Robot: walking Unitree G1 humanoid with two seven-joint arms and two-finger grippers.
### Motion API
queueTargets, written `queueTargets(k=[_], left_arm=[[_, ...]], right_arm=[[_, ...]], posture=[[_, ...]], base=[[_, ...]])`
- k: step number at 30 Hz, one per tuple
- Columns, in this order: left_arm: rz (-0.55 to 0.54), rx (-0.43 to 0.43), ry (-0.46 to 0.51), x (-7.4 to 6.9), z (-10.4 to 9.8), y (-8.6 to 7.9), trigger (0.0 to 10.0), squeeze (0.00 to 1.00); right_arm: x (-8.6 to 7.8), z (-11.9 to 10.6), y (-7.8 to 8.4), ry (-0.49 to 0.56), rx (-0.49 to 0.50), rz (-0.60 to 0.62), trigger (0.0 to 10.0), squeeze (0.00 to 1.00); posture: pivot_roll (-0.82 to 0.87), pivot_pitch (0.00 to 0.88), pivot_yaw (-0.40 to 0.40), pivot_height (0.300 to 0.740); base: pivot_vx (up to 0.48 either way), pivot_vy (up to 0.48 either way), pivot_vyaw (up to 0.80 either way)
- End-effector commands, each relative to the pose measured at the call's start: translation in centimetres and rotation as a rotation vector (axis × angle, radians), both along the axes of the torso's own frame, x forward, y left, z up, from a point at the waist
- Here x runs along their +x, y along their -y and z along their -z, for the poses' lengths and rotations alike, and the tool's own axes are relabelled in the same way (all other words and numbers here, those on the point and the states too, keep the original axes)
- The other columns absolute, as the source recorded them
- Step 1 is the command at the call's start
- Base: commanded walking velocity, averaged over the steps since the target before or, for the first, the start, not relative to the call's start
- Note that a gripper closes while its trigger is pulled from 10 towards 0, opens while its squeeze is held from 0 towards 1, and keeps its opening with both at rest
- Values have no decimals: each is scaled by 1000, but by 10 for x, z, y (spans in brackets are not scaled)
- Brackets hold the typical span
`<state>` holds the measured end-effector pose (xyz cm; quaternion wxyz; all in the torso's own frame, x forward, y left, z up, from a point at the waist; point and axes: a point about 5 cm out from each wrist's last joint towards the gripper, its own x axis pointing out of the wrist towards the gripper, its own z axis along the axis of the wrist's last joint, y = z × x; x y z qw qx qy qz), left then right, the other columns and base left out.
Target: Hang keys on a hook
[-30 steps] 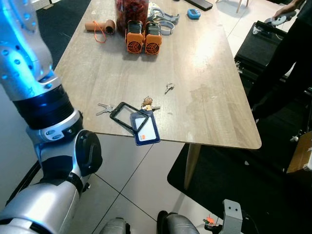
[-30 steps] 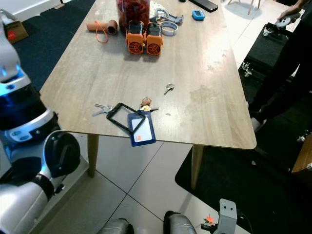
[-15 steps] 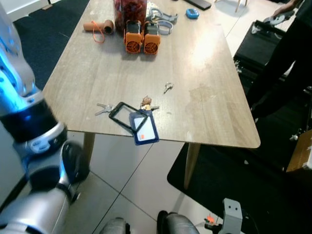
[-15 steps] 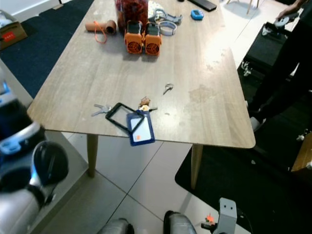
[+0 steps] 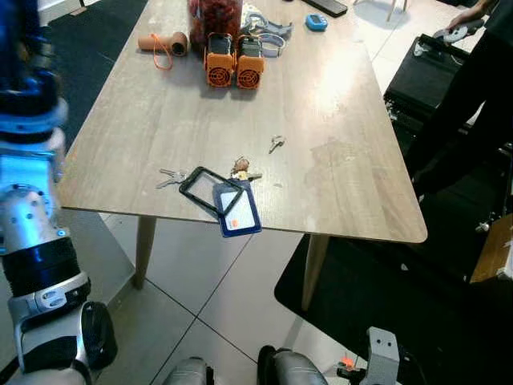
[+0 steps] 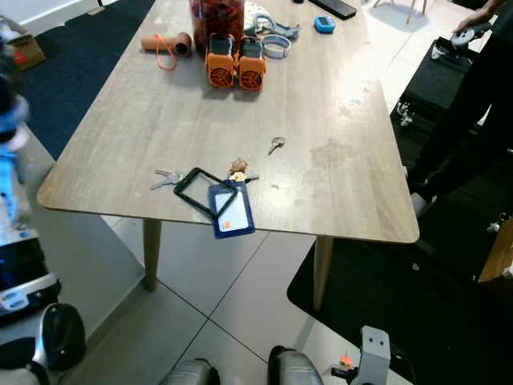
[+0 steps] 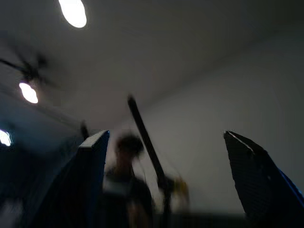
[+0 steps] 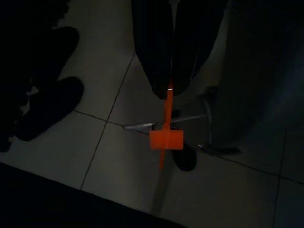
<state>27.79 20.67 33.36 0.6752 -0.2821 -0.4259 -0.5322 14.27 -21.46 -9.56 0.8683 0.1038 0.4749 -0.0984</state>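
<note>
A wooden table (image 5: 337, 168) is seen from above. Keys (image 5: 172, 177) with a black rectangular frame and blue badge (image 5: 240, 214) lie at its near edge, the badge overhanging. A lone key (image 5: 276, 144) lies apart. Two orange units (image 5: 235, 62) stand farther back.

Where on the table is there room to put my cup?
The table is bare between the orange boxes and the keys, and along its right side past the single key. It is crowded at the far end and around the badge.

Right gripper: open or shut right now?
Shut. In the right wrist view the right gripper has its two black fingers pressed together, pinching an orange tag that hangs below them.
</note>
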Motion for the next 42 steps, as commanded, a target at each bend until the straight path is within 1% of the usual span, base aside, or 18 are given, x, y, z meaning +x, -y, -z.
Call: queueTargets(k=[1,4,7,8,9,10,12,14,17,23,26,30,31,32,34,38,39,42], left_arm=[[-6,123,-19,5,10,17,10000,0],[-38,246,-46,16,28,39,10000,0],[-45,274,-69,21,34,45,10000,0],[-57,315,-94,27,42,52,10000,0],[-80,391,-101,17,52,70,10000,0],[-80,391,-101,17,52,70,10000,0],[-129,483,-117,0,73,89,10000,0],[-140,499,-132,-4,80,92,10000,0],[-189,542,-153,-1,103,89,10000,0],[-226,562,-160,0,115,86,10000,0],[-338,632,-170,5,133,78,10000,0],[-414,720,-183,7,149,76,10000,0],[-484,754,-217,10,157,73,10000,0],[-484,754,-217,10,157,73,10000,0],[-584,795,-268,15,172,67,10000,0],[-630,820,-296,17,180,63,10000,0],[-655,832,-316,18,188,60,10000,0],[-785,898,-467,19,222,44,10000,0]], right_arm=[[-10,4,0,-31,0,14,10000,0],[-11,4,-1,-33,2,15,10000,0],[-11,4,-1,-33,2,15,10000,0],[-11,4,-1,-31,2,15,10000,0],[-11,4,-1,-28,2,16,10000,0],[-11,4,-1,-28,2,16,10000,0],[-9,4,-2,-21,3,17,10000,0],[-9,3,-2,-19,3,18,10000,0],[-7,3,-4,-12,6,17,10000,0],[-7,3,-5,-9,8,17,10000,0],[-7,3,-6,-8,10,17,10000,0],[-7,3,-7,-7,11,19,10000,0],[-7,3,-7,-6,11,20,10000,0],[-7,3,-7,-6,11,20,10000,0],[-7,3,-6,-3,10,23,10000,0],[-7,3,-6,-2,10,25,10000,0],[-7,3,-6,-1,10,26,10000,0],[-7,3,-7,0,11,34,10000,0]], posture=[[89,120,-74,740],[93,116,-73,740],[95,114,-72,740],[96,113,-71,740],[96,111,-70,740],[96,111,-70,740],[97,112,-69,740],[99,112,-69,740],[102,112,-70,740],[103,112,-68,740],[104,109,-68,740],[104,104,-67,740],[103,101,-65,740],[103,101,-65,740],[102,100,-63,740],[99,93,-59,740],[99,93,-59,740],[95,82,-54,740]], base=[[0,0,0],[0,0,0],[0,0,0],[0,0,0],[0,0,0],[0,0,0],[0,0,0],[0,0,0],[0,0,0],[0,0,0],[0,0,0],[0,0,0],[0,0,0],[0,0,0],[0,0,0],[0,0,0],[0,0,0],[0,0,0]])
